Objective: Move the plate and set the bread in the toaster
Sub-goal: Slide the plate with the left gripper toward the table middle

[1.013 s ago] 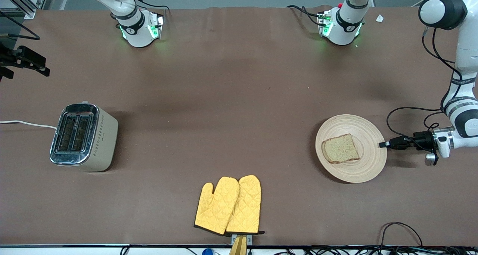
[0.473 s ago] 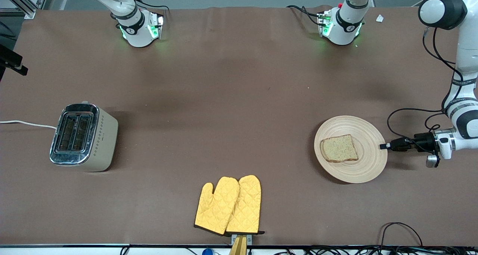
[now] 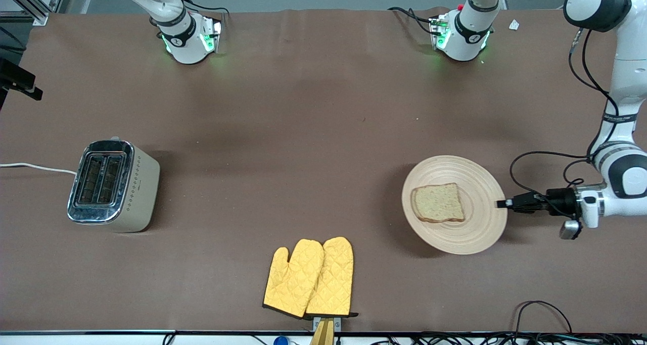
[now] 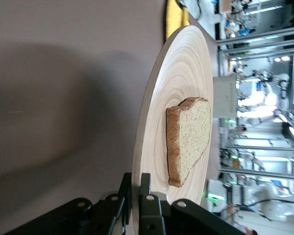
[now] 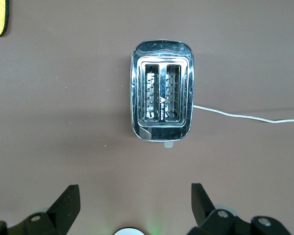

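Pale wood plate [image 3: 454, 204] lower right carrying the bread [image 3: 437, 202], I'm pinching its rim with the left gripper [image 3: 501, 203], lifting it toward the toaster [image 3: 113, 185]; right gripper [image 5: 132, 200] is hovering spread above it.

Non-task stuff: mitts, cables.
Yellow mitts [image 3: 309, 278], pair side by side on brown table [image 3: 303, 133] nr front edge; black cables [image 3: 541, 314] at edge.
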Controlling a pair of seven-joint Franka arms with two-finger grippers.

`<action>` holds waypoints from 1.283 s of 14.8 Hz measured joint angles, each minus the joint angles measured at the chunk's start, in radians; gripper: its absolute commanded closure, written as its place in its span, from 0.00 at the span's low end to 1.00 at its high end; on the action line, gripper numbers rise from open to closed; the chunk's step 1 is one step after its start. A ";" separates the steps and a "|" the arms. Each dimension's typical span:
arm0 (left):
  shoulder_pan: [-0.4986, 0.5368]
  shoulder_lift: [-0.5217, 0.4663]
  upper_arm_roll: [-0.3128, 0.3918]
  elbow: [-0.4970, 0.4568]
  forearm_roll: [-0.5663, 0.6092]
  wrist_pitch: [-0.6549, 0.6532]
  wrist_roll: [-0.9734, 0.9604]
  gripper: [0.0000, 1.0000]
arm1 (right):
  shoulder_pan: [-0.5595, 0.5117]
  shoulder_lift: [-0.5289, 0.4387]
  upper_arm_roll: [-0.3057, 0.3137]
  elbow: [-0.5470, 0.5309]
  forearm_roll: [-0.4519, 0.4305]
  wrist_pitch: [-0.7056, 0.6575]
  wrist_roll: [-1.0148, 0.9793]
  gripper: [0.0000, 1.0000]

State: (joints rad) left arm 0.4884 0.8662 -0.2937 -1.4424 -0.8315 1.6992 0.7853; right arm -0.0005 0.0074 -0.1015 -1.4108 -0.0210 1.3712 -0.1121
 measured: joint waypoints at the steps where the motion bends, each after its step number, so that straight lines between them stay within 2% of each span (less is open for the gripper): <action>1: -0.002 0.000 -0.029 -0.014 0.000 0.009 -0.009 1.00 | 0.000 -0.001 0.001 0.001 0.000 -0.002 0.000 0.00; 5: 0.000 -0.008 -0.161 -0.063 -0.002 0.120 -0.107 0.99 | -0.001 -0.013 0.000 0.003 0.000 -0.010 -0.007 0.00; 7: -0.003 -0.016 -0.261 -0.115 -0.017 0.261 -0.144 1.00 | -0.010 -0.015 -0.004 0.003 0.000 -0.009 -0.040 0.00; 9: -0.013 -0.018 -0.356 -0.191 -0.079 0.423 -0.151 1.00 | -0.018 -0.014 -0.006 0.003 0.000 -0.012 -0.055 0.00; 11: -0.034 -0.019 -0.424 -0.255 -0.114 0.537 -0.151 1.00 | -0.018 -0.014 -0.007 0.002 0.000 -0.023 -0.060 0.00; 15: -0.104 -0.019 -0.438 -0.321 -0.138 0.630 -0.151 1.00 | -0.018 -0.011 -0.005 -0.005 0.015 -0.030 -0.062 0.00; 17: -0.153 -0.018 -0.437 -0.335 -0.169 0.689 -0.151 1.00 | -0.016 -0.002 -0.001 -0.040 0.108 -0.018 -0.062 0.00; 19: -0.212 -0.014 -0.437 -0.341 -0.205 0.755 -0.151 1.00 | -0.010 0.036 0.004 -0.112 0.158 0.076 -0.062 0.00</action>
State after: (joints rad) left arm 0.2759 0.8527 -0.7305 -1.7836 -1.0367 2.4537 0.6346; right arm -0.0110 0.0438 -0.0973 -1.5229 0.1373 1.4475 -0.1745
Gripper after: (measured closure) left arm 0.912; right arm 0.000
